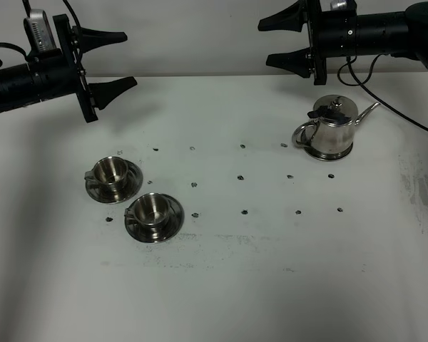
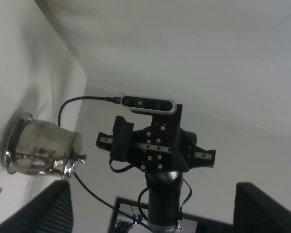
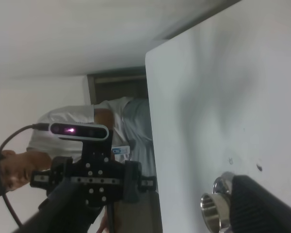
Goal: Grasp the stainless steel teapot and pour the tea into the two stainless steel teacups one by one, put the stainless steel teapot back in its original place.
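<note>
We see both pairs of jaws spread apart and empty, raised over the far side of the worktop (image 1: 235, 285). The left jaws hang at the left, the right jaws just above the stainless steel teapot (image 1: 333, 127). The teapot stands upright on its steel disc (image 1: 321, 154) at the right, spout pointing right. At the left, well apart from it, are 2 cups on saucers: the rear teacup (image 1: 111, 169) and the front teacup (image 1: 152, 207).

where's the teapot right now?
Exterior high view: the teapot stands on its steel disc at the right rear of the table, near the right gripper, well apart from both teacups at left.
</note>
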`<act>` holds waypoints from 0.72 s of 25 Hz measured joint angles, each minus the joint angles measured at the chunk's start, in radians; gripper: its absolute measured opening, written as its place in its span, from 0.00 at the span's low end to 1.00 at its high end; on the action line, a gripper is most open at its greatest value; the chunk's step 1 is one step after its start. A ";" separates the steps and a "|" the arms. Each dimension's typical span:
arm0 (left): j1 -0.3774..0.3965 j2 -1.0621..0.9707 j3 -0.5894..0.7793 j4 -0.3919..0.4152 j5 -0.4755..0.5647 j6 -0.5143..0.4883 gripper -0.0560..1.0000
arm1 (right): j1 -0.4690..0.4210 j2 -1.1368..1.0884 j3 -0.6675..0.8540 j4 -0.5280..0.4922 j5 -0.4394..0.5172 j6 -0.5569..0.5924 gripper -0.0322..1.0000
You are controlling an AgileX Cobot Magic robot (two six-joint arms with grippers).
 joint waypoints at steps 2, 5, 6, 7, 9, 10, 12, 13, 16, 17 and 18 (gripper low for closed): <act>0.000 0.000 0.000 0.000 0.000 0.000 0.73 | 0.000 0.000 0.000 0.000 0.000 0.000 0.61; 0.000 0.000 0.000 0.000 0.000 0.000 0.73 | 0.000 0.000 0.000 0.000 0.000 0.000 0.61; 0.000 0.000 0.000 0.000 0.000 0.000 0.73 | 0.000 0.000 0.000 0.000 0.000 0.000 0.61; 0.000 0.000 0.000 0.000 0.000 0.000 0.73 | 0.000 0.000 0.000 0.000 0.000 0.000 0.61; 0.000 0.000 0.000 0.000 0.000 0.000 0.73 | 0.000 0.000 0.000 0.000 0.000 0.000 0.61; 0.000 0.000 0.000 0.000 0.000 0.000 0.73 | 0.000 0.000 0.000 0.000 0.000 0.000 0.61; 0.000 0.000 0.000 0.000 0.000 0.000 0.73 | 0.000 0.000 0.000 0.000 0.000 0.000 0.61; 0.000 0.000 0.000 0.000 0.000 0.000 0.73 | 0.000 0.000 0.000 0.000 0.000 0.000 0.61; 0.000 0.000 0.000 0.000 0.000 0.000 0.73 | 0.000 0.000 0.000 0.000 0.000 0.000 0.61; 0.000 0.000 0.000 0.000 0.000 0.000 0.73 | 0.000 0.000 0.000 0.000 0.000 0.000 0.61; 0.000 0.000 0.000 0.000 0.000 0.000 0.73 | 0.000 0.000 0.000 0.000 0.000 0.000 0.61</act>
